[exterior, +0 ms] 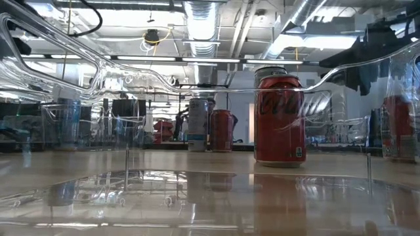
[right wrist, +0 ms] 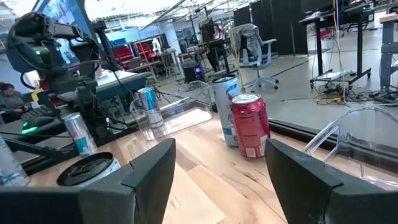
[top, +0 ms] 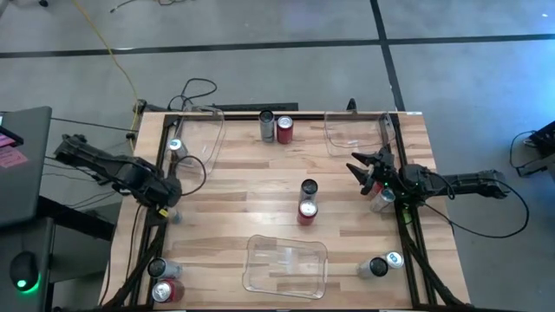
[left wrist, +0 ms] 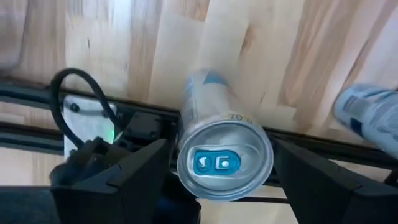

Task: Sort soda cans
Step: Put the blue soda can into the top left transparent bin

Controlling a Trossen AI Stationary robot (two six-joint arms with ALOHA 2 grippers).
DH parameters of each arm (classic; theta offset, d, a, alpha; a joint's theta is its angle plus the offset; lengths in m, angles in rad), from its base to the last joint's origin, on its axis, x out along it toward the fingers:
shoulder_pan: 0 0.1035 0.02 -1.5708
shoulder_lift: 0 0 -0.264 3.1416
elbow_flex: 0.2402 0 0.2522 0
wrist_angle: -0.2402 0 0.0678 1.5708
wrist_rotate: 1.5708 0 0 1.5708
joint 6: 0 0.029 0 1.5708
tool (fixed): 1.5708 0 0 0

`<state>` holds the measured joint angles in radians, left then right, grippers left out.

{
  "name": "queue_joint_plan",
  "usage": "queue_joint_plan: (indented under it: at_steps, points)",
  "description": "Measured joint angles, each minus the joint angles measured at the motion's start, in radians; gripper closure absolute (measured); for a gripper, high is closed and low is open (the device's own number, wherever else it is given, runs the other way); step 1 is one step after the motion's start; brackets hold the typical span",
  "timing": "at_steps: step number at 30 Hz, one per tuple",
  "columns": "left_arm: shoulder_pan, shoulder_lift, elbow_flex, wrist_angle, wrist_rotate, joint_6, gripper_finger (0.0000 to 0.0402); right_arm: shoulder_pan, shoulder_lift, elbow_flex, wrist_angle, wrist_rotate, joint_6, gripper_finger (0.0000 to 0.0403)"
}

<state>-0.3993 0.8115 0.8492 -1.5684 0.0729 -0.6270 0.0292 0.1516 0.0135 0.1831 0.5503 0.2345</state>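
Left gripper (left wrist: 221, 180), fingers spread, straddles a silver-blue can (left wrist: 222, 146) at the table's (top: 260, 182) left edge; right gripper (top: 366, 170) hangs open at the right edge above another can (top: 382, 199).

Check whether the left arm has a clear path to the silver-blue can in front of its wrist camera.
Probably yes. The left gripper is open, its fingers standing on either side of the silver-blue can, with nothing between them and it.
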Motion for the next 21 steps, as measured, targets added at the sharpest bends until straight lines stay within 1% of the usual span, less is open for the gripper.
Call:
queue_joint_plan:
  at_steps: [2, 5, 8, 15, 18, 21]
  points:
    - [-0.008, -0.001, -0.024, 0.015, 0.004, -0.002, 0.0117, 0.0, 0.0, 0.0, 0.001, 0.0, -0.003, 0.0132]
    - [-0.02, 0.005, -0.024, 0.02, 0.003, -0.002, 0.0117, 0.0, 0.0, 0.0, 0.001, 0.0, -0.006, 0.0132]
    - [-0.024, 0.007, -0.024, 0.022, -0.032, -0.009, 0.0117, 0.0, 0.0, 0.0, 0.001, 0.0, -0.007, 0.0132]
    - [-0.024, 0.008, -0.024, 0.023, -0.094, -0.124, 0.0119, 0.0, 0.0, 0.0, 0.001, 0.0, -0.009, 0.0132]
    - [-0.024, 0.008, -0.023, 0.023, -0.124, -0.182, 0.0135, 0.0, 0.0, 0.0, 0.001, 0.0, -0.01, 0.0132]
    - [-0.024, 0.008, -0.022, 0.022, -0.139, -0.213, 0.0165, 0.0, 0.0, 0.0, 0.001, 0.0, -0.01, 0.0132]
